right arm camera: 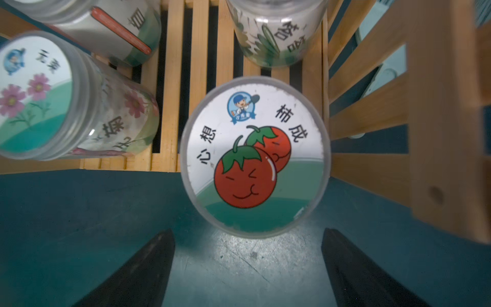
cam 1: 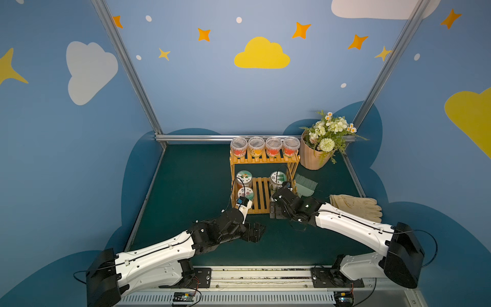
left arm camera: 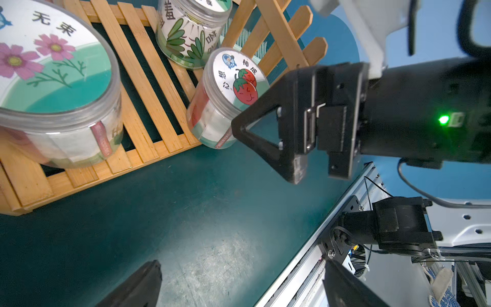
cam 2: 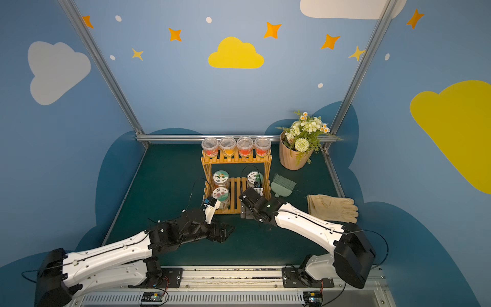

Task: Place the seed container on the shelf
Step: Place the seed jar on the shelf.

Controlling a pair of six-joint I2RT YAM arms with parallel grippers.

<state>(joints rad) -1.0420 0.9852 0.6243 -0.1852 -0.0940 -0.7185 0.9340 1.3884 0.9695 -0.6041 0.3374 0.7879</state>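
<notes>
Both my arms stretch forward and inward, elbows wide, wrists close together near the middle. My right gripper (right arm camera: 247,239) points steeply down, jaws parted wide, both fingers (right arm camera: 143,268) dark and straight. My left gripper (left arm camera: 244,281) lies low, turned toward the right arm, jaws likewise apart. The two grippers do not touch.

a tan ribbed flowerpot (cam 1: 312,158) of white flowers stands at the far right corner of the tabletop (cam 1: 191,186). nearer lie a pale green hand brush (cam 1: 306,185) and cream gloves (cam 1: 356,207). four clear tubs (cam 1: 273,145) line up left of the flowerpot.
</notes>
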